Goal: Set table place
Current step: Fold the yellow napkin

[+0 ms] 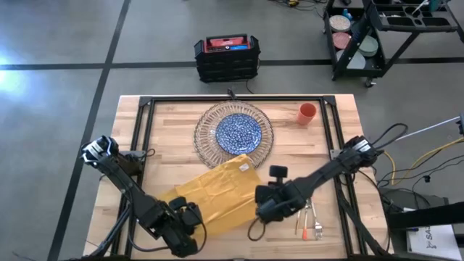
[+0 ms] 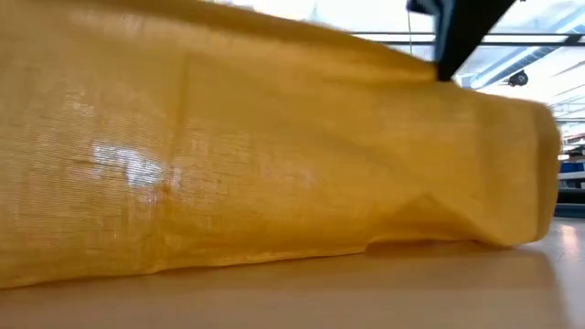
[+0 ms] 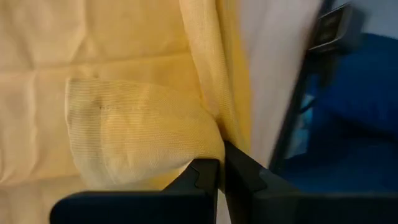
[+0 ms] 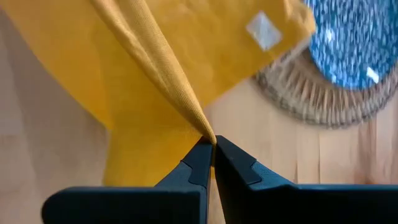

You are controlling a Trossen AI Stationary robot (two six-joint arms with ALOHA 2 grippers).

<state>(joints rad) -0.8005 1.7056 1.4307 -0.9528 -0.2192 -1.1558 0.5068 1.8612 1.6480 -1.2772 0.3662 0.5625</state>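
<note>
Both arms are dark, nearly black, built of slim tubular links joined by thicker rounded joint housings. The left arm (image 1: 127,188) carries a pale, whitish patch on the joint housing that lies farthest from the blue-patterned plate (image 1: 238,133). The right arm (image 1: 326,174) has black cables looping off its outer joint, on the side away from that plate. A boxy black block, apparently the wrist camera, sits on the right arm's wrist, near the plate's rim. The left gripper (image 3: 221,163) and the right gripper (image 4: 213,144) each end in two matte black, angular fingers with stepped, notched inner edges tapering to narrow tips.
</note>
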